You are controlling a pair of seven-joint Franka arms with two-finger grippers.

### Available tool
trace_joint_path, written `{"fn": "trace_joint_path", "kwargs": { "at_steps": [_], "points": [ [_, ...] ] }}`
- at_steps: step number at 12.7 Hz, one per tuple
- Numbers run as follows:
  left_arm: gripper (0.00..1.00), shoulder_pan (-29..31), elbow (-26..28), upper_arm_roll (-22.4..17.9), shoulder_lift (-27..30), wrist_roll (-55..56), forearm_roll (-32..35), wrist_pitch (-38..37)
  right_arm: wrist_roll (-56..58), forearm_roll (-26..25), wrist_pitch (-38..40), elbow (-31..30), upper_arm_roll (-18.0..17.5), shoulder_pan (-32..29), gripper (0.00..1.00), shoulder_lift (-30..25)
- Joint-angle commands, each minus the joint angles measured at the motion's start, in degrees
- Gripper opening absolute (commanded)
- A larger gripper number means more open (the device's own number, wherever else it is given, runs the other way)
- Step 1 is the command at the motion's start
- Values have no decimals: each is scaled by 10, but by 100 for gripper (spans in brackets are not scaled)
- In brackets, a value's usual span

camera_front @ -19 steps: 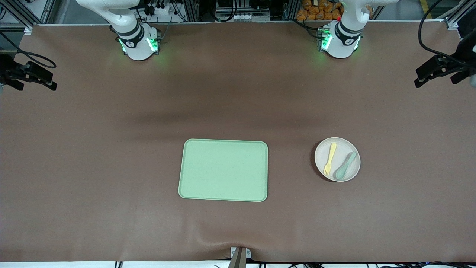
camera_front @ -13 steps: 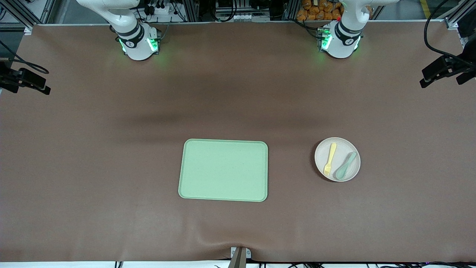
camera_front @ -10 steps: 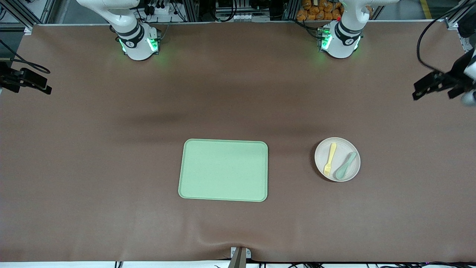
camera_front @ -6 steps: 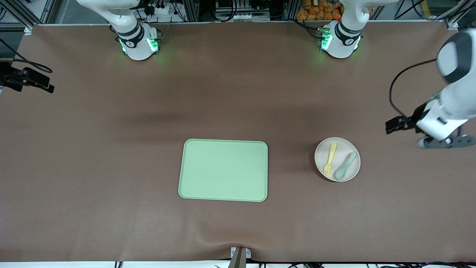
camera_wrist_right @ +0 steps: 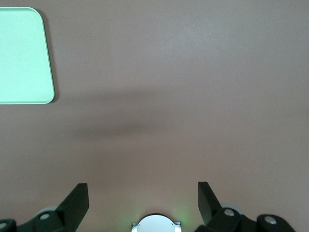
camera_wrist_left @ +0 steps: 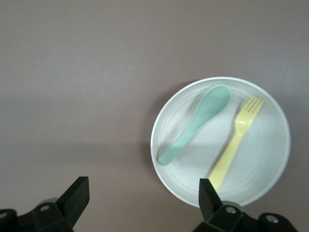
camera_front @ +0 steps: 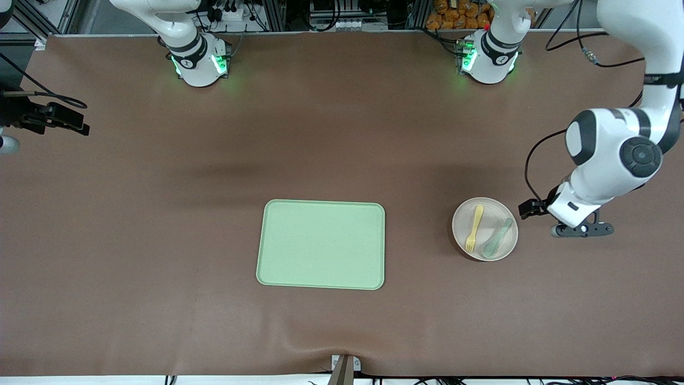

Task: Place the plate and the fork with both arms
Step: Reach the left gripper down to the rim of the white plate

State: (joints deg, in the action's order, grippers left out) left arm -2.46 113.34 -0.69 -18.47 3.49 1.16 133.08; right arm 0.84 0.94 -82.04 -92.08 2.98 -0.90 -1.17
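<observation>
While the plate (camera_front: 484, 229) sits on the table toward the left arm's end, well apart from the tray (camera_front: 321, 244), we are at the reach step. Our left gripper (camera_wrist_left: 140, 203) hovers just beside the plate, fingers spread and empty. The fork (camera_front: 473, 228) lies in the plate next to a spoon (camera_front: 497, 238). Next we judge a descent onto the rim. Our right gripper (camera_wrist_right: 142, 200) waits over bare table — also spread, empty.

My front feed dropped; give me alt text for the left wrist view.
A pale round plate on the brown table holds a yellow fork and a green-teal spoon, side by side. The left end effector, open, is over the table at the plate's edge.
</observation>
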Motion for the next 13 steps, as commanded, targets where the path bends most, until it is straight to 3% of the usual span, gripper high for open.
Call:
{"fn": "trace_joint_path", "kwargs": {
  "at_steps": [1, 4, 7, 13],
  "points": [
    [81, 4, -4, 1, -39, 1, 0, 42, 1, 6, 7, 1, 1, 0, 100, -3],
    [64, 5, -24, 1, -80, 3, -1, 81, 0, 7, 7, 1, 1, 2, 100, -2],
    [63, 15, -55, 1, -132, 2, -19, 120, 1, 25, 7, 0, 1, 2, 100, 11],
    [55, 11, -59, 1, -156, 6, -26, 121, 1, 28, 2, 1, 0, 20, 100, 34]
  ]
}}
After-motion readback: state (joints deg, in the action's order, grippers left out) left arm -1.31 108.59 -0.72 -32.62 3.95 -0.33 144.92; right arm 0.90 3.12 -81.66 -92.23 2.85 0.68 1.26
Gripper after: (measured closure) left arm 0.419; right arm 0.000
